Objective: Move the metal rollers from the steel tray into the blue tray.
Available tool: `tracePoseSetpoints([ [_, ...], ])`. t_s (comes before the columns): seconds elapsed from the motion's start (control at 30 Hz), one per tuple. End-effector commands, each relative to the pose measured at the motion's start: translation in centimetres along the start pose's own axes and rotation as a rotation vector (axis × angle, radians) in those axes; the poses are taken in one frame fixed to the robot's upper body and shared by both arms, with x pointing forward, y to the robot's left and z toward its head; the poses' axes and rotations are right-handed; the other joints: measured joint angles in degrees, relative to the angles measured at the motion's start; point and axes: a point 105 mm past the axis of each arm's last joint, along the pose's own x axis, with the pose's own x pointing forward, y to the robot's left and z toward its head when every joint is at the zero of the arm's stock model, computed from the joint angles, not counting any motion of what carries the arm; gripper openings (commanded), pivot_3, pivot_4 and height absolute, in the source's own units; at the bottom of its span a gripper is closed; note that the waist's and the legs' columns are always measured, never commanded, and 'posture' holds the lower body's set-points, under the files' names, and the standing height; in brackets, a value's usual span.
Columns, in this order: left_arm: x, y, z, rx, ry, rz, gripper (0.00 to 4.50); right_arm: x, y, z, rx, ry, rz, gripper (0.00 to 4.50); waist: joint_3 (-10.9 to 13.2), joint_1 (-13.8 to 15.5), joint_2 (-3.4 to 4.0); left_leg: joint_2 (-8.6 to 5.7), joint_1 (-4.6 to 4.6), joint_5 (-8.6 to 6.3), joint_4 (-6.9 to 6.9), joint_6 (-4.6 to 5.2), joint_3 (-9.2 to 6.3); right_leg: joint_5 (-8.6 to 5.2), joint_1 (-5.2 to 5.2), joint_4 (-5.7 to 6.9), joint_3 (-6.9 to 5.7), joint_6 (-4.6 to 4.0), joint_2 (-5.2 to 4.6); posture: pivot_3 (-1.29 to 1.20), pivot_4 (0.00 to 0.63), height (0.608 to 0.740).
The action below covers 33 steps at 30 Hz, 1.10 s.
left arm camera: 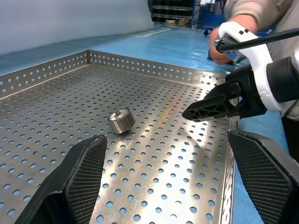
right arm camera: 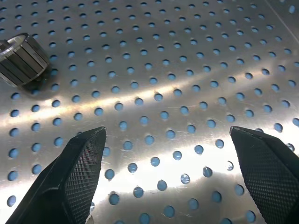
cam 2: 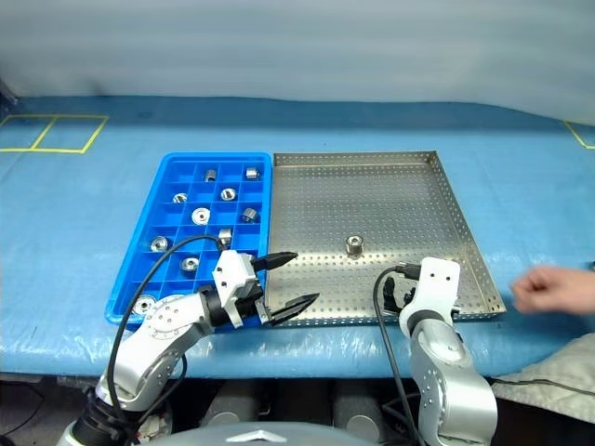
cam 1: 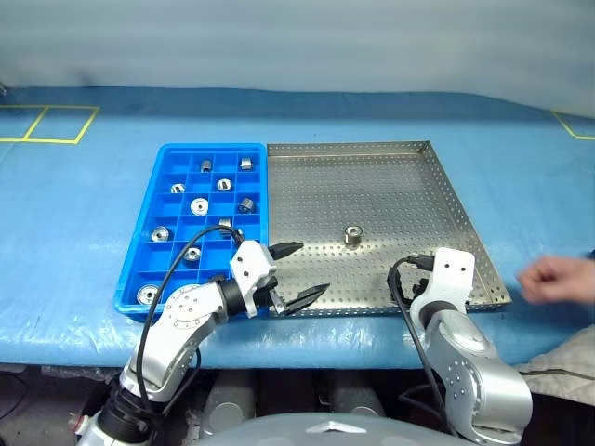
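Right gripper (right arm camera: 166, 177) fingertips in view, jaws apart

1. my arms are silver-grey metal with rounded joint housings and white wrist blocks.
2. black cables loop along each forearm.
3. my left gripper (cam 1: 296, 271) and right gripper (right arm camera: 177, 154) carry black pointed fingers with cross-hatched textured pads.

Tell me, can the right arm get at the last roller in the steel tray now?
Probably yes. The roller lies alone on the steel tray, nothing between it and the open right tool.
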Motion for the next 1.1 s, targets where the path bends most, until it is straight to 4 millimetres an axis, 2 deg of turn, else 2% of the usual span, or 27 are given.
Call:
tracePoseSetpoints([
  [0.03, 0.0, -0.4, 1.2, 0.025, -0.044, -0.01, 4.5, -0.1, 2.2, 2.4, -0.016, -0.087, 0.093, 4.48, 0.0, 0.02, 0.01, 0.0, 0.0, 0.0, 0.0, 0.0, -0.01, 0.0, 0.0, 0.0, 0.0, 0.0, 0.0, 0.1, 0.15, 0.74],
  [0.2, 0.1, -0.3, 1.2, 0.035, -0.046, -0.009, 4.5, 1.3, 4.4, 4.5, -0.069, -0.144, 0.125, 4.48, 0.0, 0.09, 0.0, -0.02, -0.01, 0.0, 0.01, 0.0, 0.0, 0.01, 0.0, -0.01, 0.0, 0.01, 0.01, 0.12, 0.15, 0.74],
  [0.33, 0.0, -0.2, 1.3, 0.04, -0.049, -0.001, 4.5, 2.3, 5.8, 5.0, -0.067, -0.157, 0.15, 4.48, 0.0, 0.33, 0.0, -0.03, -0.04, 0.0, 0.0, 0.0, -0.01, 0.01, 0.01, -0.01, -0.01, 0.01, 0.04, 0.13, 0.15, 0.74],
  [0.63, -0.2, -0.2, 1.4, 0.037, -0.05, 0.015, 4.5, 5.1, 6.4, 3.5, -0.088, -0.123, 0.144, 4.48, 0.0, 0.65, 0.0, -0.04, -0.02, 0.01, 0.02, 0.01, 0.0, 0.04, 0.03, -0.01, 0.02, 0.05, 0.04, 0.16, 0.15, 0.74],
  [0.9, -0.1, -0.3, 1.2, 0.032, -0.05, 0.014, 4.5, 7.0, 8.2, 2.6, -0.107, -0.113, 0.204, 4.48, 0.0, 0.75, 0.0, -0.04, -0.02, 0.01, 0.02, 0.01, 0.01, 0.04, 0.03, 0.0, 0.03, 0.05, 0.07, 0.15, 0.15, 0.74],
  [1.0, -0.2, -0.3, 1.1, 0.028, -0.048, 0.011, 4.5, 7.7, 8.4, 2.2, -0.118, -0.102, 0.201, 3.85, 0.0, 0.71, 0.0, -0.04, -0.01, 0.01, 0.02, 0.01, 0.02, 0.05, 0.04, -0.01, 0.04, 0.07, 0.07, 0.14, 0.15, 0.74],
  [1.1, -0.2, -0.4, 1.1, 0.025, -0.046, 0.009, 4.5, 7.9, 8.6, 2.0, -0.115, -0.101, 0.207, 2.9, 0.0, 0.72, 0.0, -0.04, -0.01, 0.01, 0.03, 0.02, 0.02, 0.06, 0.05, -0.01, 0.05, 0.08, 0.07, 0.14, 0.15, 0.74],
])
